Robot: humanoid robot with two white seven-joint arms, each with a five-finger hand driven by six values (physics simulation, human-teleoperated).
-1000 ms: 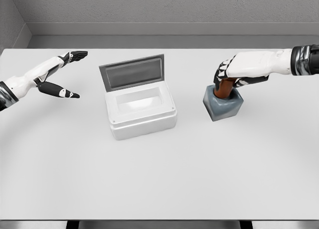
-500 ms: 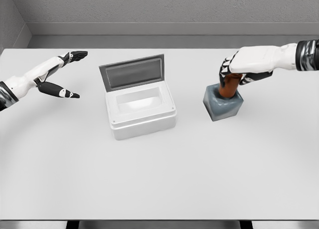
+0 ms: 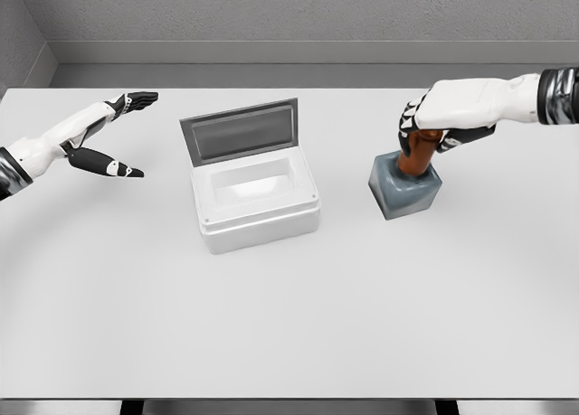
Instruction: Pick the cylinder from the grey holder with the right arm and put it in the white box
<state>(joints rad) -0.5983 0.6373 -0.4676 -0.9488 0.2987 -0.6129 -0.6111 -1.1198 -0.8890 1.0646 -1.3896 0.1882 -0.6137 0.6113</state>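
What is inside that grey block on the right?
A brown cylinder stands in the grey holder, its upper part sticking out. The right hand grips its top, covering it. The part sunk inside the holder cannot be seen.

i see bright, even, diffuse light from above; the table (image 3: 289,325) is nearly washed out, shadows are faint and soft, and the render is slightly soft.

The right hand (image 3: 443,117), fingers wrapped round the brown cylinder (image 3: 415,158), sits higher above the grey holder (image 3: 404,188) than a second ago, and more of the cylinder shows above the holder's rim.
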